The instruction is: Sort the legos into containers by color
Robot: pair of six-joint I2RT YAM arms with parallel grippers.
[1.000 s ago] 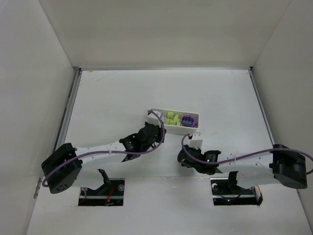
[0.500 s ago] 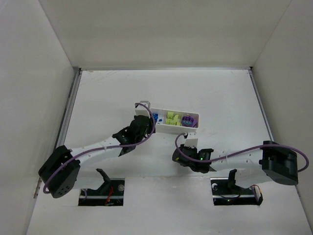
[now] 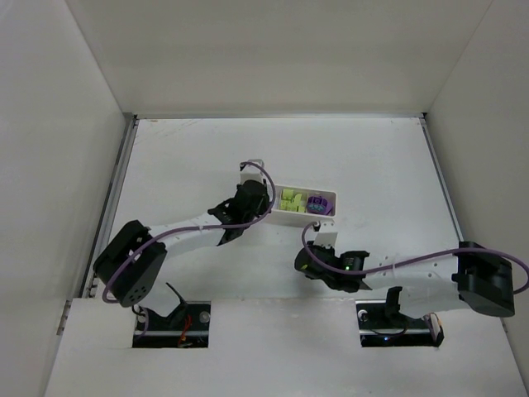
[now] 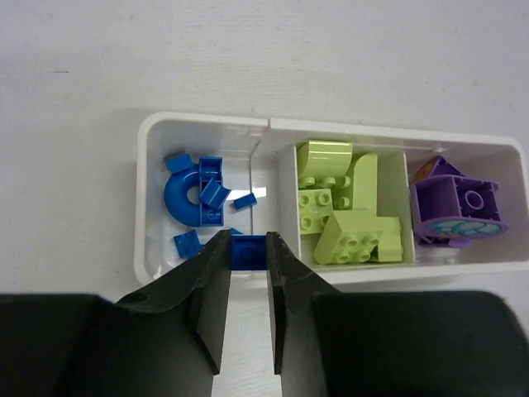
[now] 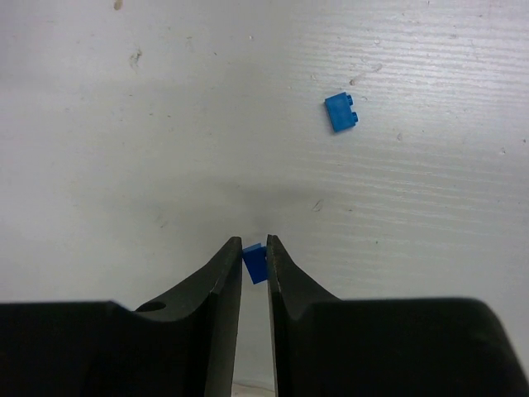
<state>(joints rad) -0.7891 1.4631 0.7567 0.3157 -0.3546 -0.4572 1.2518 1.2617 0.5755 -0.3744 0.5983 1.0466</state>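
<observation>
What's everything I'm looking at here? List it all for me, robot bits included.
White three-compartment plastic tray: one, white, mid-table.
Round blue plastic piece: one, blue, tray's left compartment.
Tiny blue plastic cubes: several, blue, same compartment.
Lime-green studded plastic blocks: several, lime-green, middle compartment.
Purple plastic block: one, purple, right compartment.
Loose blue cube: one, blue, on the bare table.
Left-held blue cube: one, blue, pinched above the tray's near wall.
Right-held blue cube: one, blue, pinched over the table.
White table: one, white, under everything.
Left gripper: one, black, shut on the left-held blue cube.
Right gripper: one, black, shut on the right-held blue cube.
</observation>
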